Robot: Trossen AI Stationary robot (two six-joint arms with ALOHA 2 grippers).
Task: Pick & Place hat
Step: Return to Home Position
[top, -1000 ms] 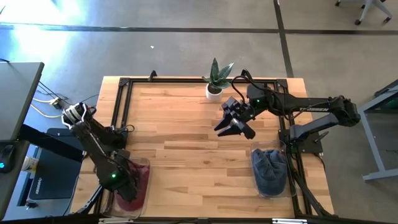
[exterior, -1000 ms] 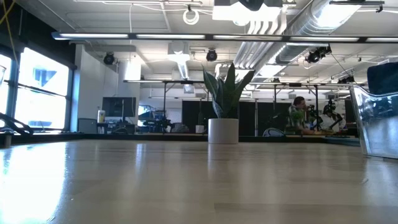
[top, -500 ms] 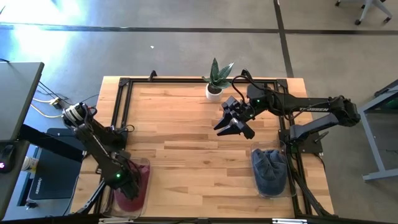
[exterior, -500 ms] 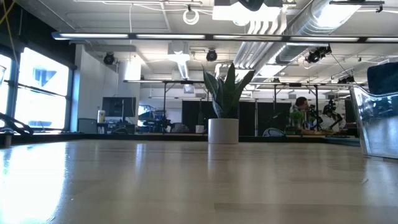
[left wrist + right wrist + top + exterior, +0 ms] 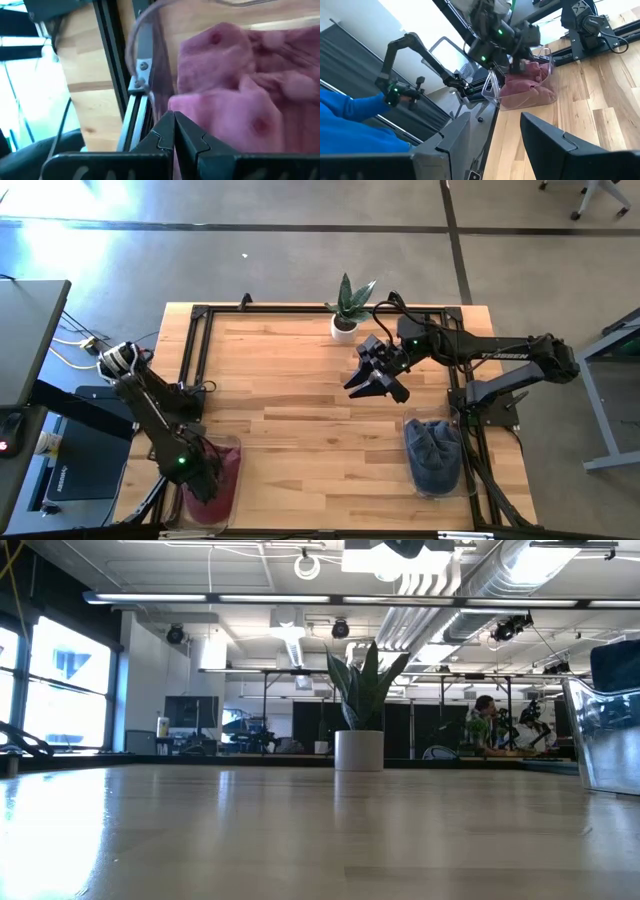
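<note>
Left gripper (image 5: 174, 119) is hanging low over the left clear plastic bin (image 5: 238, 455), fingers pinched together on nothing, with the soft red cap (image 5: 240, 85) lying loose inside. I'd be lifting straight up past the bin wall before swinging home. Right gripper (image 5: 375, 385) is hovering spread open mid-table beside the small potted plant (image 5: 345, 315). The dark blue cap (image 5: 433, 455) is sitting in the right clear bin (image 5: 406, 430) — lots of bare wood between.

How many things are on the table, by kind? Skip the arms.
Caps: 2, the red cap in the left bin and the blue cap in the right bin
Transparent bins: 2
Potted plant: 1
Total: 5
</note>
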